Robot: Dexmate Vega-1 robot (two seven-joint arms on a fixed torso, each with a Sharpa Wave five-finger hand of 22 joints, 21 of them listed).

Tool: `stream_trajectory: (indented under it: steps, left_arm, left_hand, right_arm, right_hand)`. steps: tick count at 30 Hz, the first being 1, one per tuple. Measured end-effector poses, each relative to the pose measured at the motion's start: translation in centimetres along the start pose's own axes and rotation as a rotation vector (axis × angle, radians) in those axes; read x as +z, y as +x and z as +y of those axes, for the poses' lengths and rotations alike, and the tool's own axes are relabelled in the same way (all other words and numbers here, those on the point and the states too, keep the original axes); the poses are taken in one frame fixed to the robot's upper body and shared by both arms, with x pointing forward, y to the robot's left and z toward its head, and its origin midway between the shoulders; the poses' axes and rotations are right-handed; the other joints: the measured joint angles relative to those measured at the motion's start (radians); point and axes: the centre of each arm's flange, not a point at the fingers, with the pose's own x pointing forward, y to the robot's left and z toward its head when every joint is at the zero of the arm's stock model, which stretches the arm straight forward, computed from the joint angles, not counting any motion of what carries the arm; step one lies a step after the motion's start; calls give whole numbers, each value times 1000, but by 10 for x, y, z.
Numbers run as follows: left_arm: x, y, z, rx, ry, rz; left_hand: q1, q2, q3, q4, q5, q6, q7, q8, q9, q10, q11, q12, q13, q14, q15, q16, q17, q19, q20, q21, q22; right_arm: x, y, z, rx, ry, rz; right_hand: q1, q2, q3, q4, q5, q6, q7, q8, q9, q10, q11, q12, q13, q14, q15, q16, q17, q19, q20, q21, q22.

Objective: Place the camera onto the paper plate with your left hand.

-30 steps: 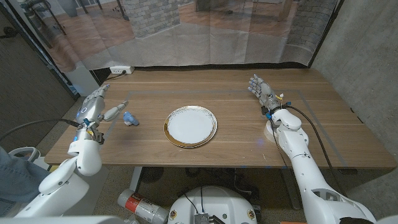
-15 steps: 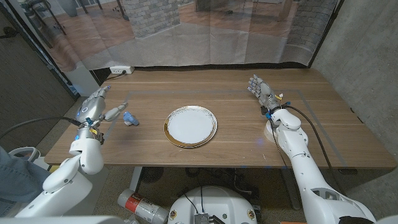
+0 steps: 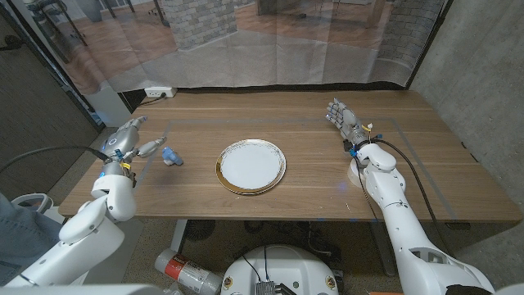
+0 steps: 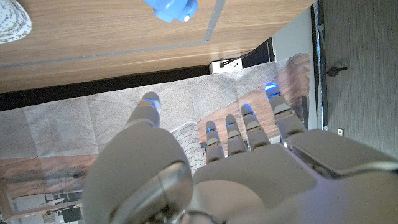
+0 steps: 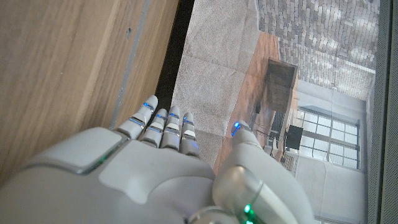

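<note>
A small blue camera (image 3: 170, 156) lies on the wooden table, left of the white paper plate (image 3: 251, 166) with its gold-patterned rim. My left hand (image 3: 127, 139) hovers just left of the camera, fingers spread and holding nothing; its thumb points toward the camera without touching it. In the left wrist view the camera (image 4: 171, 9) lies beyond the fingertips of the left hand (image 4: 236, 155), with a sliver of the plate (image 4: 12, 22) at the edge. My right hand (image 3: 344, 119) stands open at the far right of the table, also seen as the right hand (image 5: 155, 168) with straight fingers.
A white power strip (image 3: 158, 93) sits at the table's back left edge. A backdrop printed with a room scene hangs behind the table. A black cable (image 3: 409, 164) loops along my right arm.
My left forearm has shifted slightly inward. The left hand stays beside the camera. Camera, plate and right hand have not moved.
</note>
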Motion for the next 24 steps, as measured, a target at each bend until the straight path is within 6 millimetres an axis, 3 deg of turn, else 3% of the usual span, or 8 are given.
stream_trajectory:
  steps: [8,9,24]
  left_arm:
    - [11,3,0,-10,17,-22]
    - [4,3,-1,-23,37,20]
    - [6,13,-11,-40,71,15]
  left_hand:
    - [4,-4,-4,-4,0,-4,-4,0,0,0,0,0,5,-1,1,0,0,12,3,0,0]
    - [4,-4,-4,-4,0,-4,-4,0,0,0,0,0,5,-3,3,0,0,14,0,0,0]
    - [9,-9,-1,-7,0,2,-9,0,0,-10,-10,0,5,-14,-6,-4,0,21,4,0,0]
  right_arm:
    - [0,0,0,-2,1,1]
    - [-1,-1,0,-2,1,1]
    - [-2,-1,0,-5,0,5]
  right_hand:
    - [0,0,0,0,0,0,0,0,0,0,0,0,0,0,0,0,0,0,0,-4,0]
    - [0,0,0,0,0,0,0,0,0,0,0,0,0,0,0,0,0,0,0,-4,0]
    - [0,0,0,0,0,0,0,0,0,0,0,0,0,0,0,0,0,0,0,-8,0]
